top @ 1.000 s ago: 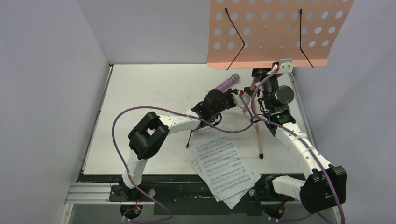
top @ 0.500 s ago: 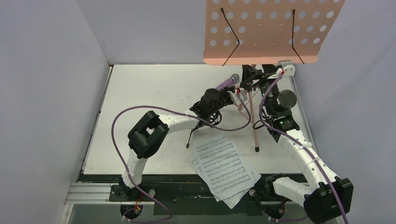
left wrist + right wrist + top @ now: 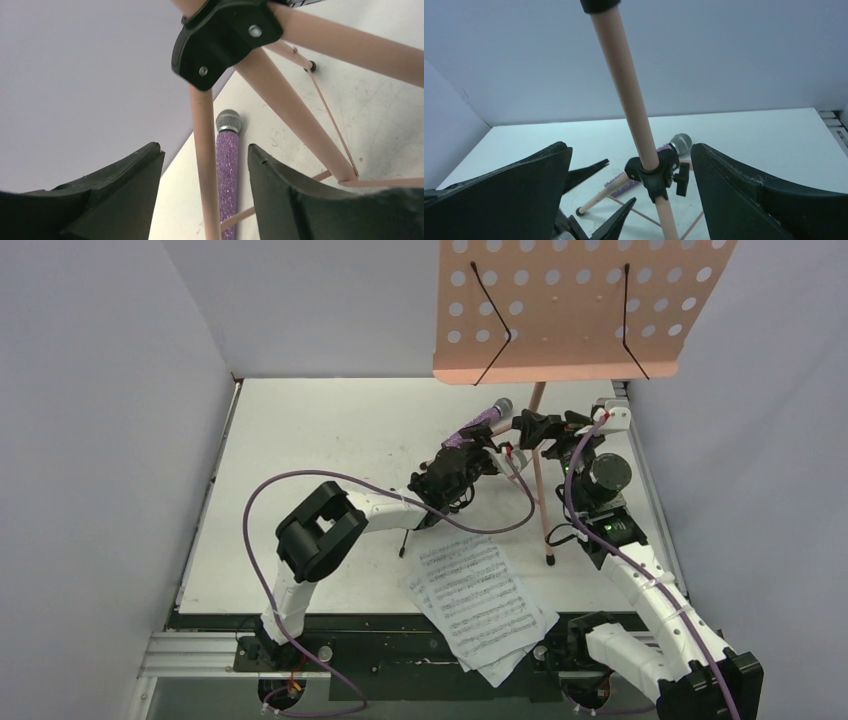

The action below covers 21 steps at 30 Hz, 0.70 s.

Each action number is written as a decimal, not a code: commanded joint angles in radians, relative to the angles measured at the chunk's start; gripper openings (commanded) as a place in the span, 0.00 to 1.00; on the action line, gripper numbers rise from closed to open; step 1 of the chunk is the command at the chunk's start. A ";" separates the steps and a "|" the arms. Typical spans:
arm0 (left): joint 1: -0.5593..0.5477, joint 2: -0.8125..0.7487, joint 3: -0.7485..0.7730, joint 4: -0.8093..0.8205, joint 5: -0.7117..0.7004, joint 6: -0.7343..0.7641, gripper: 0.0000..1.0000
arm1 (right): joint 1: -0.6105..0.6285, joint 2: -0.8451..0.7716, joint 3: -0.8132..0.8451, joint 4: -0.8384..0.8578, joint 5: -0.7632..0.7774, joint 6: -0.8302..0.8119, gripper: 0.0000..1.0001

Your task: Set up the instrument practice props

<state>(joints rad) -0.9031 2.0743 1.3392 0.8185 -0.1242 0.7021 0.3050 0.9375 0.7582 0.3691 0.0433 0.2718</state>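
Observation:
The pink perforated music stand (image 3: 560, 310) stands upright at the back right, its tripod legs (image 3: 546, 530) spread on the table. My right gripper (image 3: 550, 425) is open around the stand's pole (image 3: 624, 85) without touching it, just above the black collar (image 3: 656, 175). My left gripper (image 3: 492, 452) is open too, and one pink leg (image 3: 205, 190) passes freely between its fingers. Behind the legs, the glittery purple microphone (image 3: 487, 418) lies flat on the table, also visible in the left wrist view (image 3: 227, 170). White sheet-music pages (image 3: 480, 595) lie at the near edge.
A thin black rod (image 3: 404, 543) pokes out from under my left arm. Purple cables loop over both arms. Grey walls close in the left, back and right of the white table (image 3: 300, 440). The sheet music overhangs the table's front edge.
Both grippers have opened, letting go of the music stand. The stand has shifted a little to the left and come upright. My right arm has drawn back toward the near right.

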 commanded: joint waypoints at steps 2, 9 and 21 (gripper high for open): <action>-0.023 -0.072 -0.032 0.155 -0.087 0.040 0.79 | 0.001 -0.047 -0.021 -0.068 0.060 0.030 0.96; -0.039 -0.141 -0.067 0.145 -0.058 0.040 0.97 | -0.010 -0.044 -0.007 -0.131 0.073 0.041 1.00; -0.064 -0.341 -0.248 0.152 -0.090 0.001 0.96 | -0.095 -0.043 -0.030 -0.153 -0.033 0.095 0.90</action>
<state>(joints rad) -0.9604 1.8404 1.1442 0.9001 -0.1875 0.7387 0.2432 0.9077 0.7322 0.2028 0.0704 0.3344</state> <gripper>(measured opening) 0.965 0.909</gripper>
